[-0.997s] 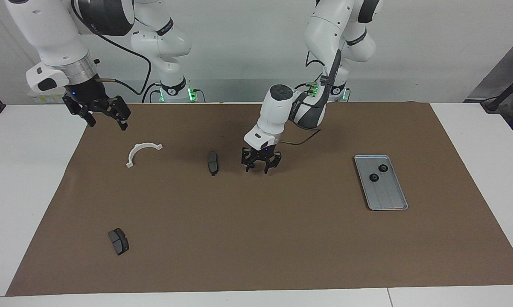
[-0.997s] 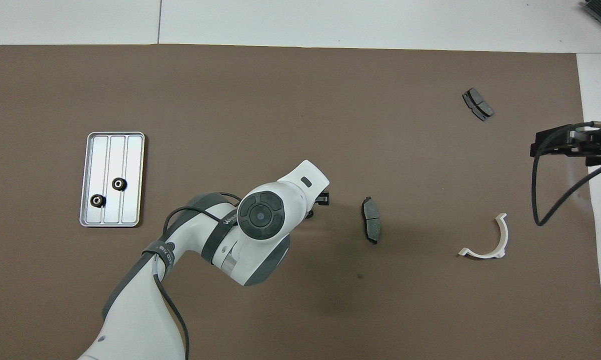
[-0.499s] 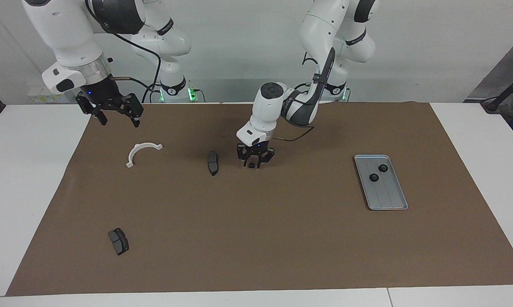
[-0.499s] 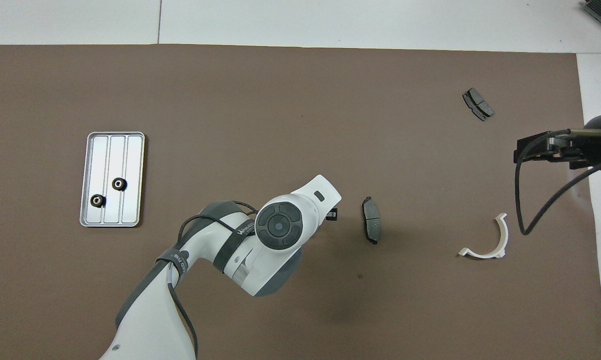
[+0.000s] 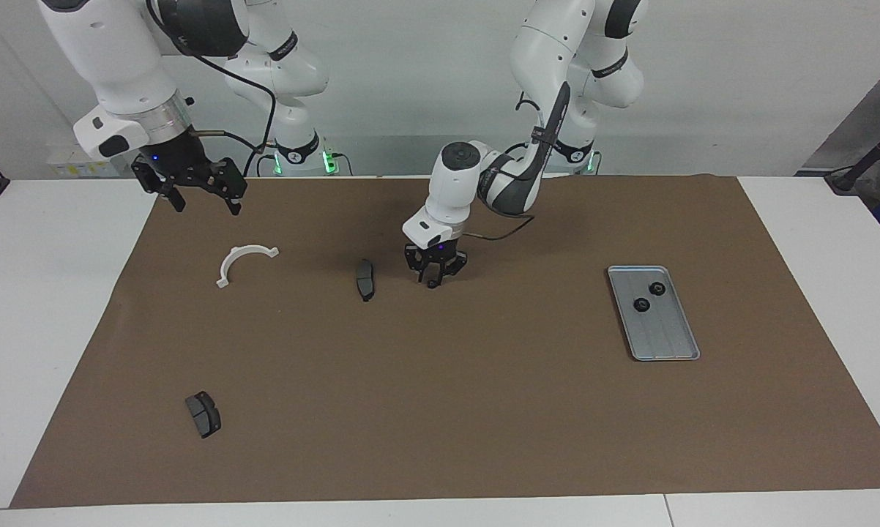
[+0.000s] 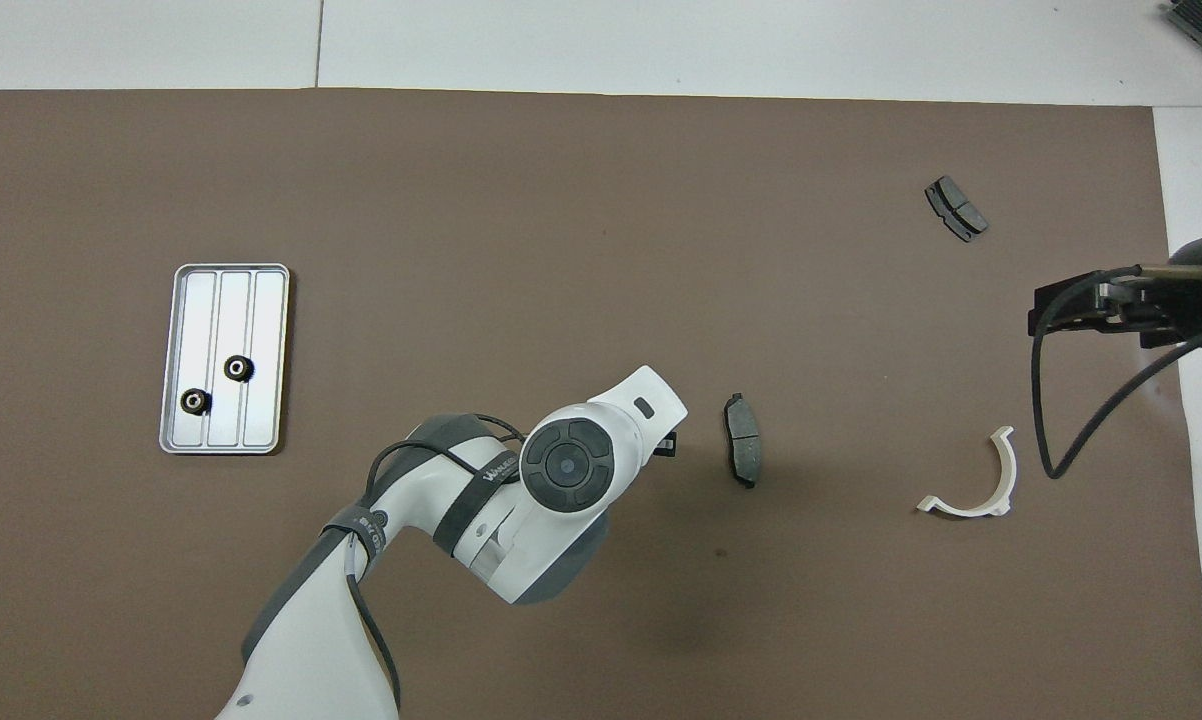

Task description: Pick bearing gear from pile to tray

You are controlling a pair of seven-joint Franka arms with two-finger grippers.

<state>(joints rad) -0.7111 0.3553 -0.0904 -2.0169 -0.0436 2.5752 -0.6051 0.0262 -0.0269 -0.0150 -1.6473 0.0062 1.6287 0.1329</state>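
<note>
The left claw [image 5: 433, 281] is right down at the brown mat [image 5: 440, 410], near the middle of the desk [image 5: 813, 219], its fingers drawn in narrow with the tips low to the surface; whether a small black ring sits between them I cannot tell, as the tips hide whatever is there. From overhead the left arm's white wrist covers almost all of that claw, only a dark corner peeping out. Just beside it, toward the right arm's end, lies a dark grey curved pad [image 5: 365, 279], close to the claw but not touching it. Further along that way sits the white half-ring bracket [image 5: 244, 261], lying flat on the mat. The right claw [image 5: 198, 195] hangs in the air over the mat's edge at the right arm's end, above the bracket's part of the desk, its fingers spread wide and gripping nothing. A second grey pad [image 5: 203, 413] lies well apart from everything, farther from the robots at the right arm's end. Over at the left arm's end, the silver tray [image 5: 667, 344] rests flat on the mat, and two small black rings [image 5: 649, 296] sit in it at the end nearer the robots, close together but not touching
</note>
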